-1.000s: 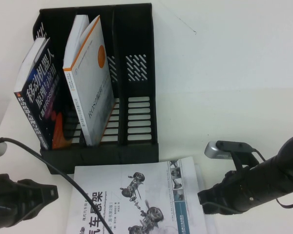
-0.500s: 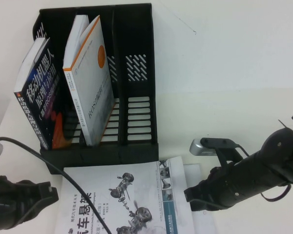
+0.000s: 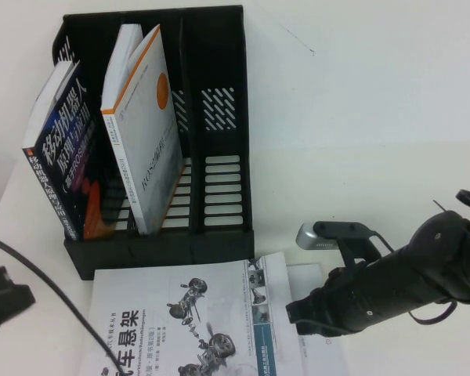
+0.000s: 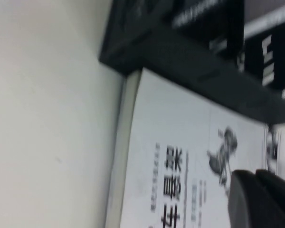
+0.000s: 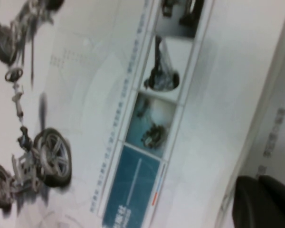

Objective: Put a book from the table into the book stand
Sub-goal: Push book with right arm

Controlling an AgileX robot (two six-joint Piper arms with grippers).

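The book, white with a black title and a grey machinery picture, lies flat on the table just in front of the black book stand. My right gripper is low at the book's right edge, by its teal strip. In the right wrist view the book fills the picture and the right gripper is shut and empty at that edge. My left gripper is shut and empty to the left of the book, with the stand's front beyond it.
The stand's left slot holds a dark-covered book and its middle slot a white book with an orange edge. Its right slot holds nothing. A black cable crosses the book's left corner. A white sheet shows under the book's right edge.
The book has slid left. My right gripper has moved left with its edge. My left arm has drawn back towards the lower left corner.
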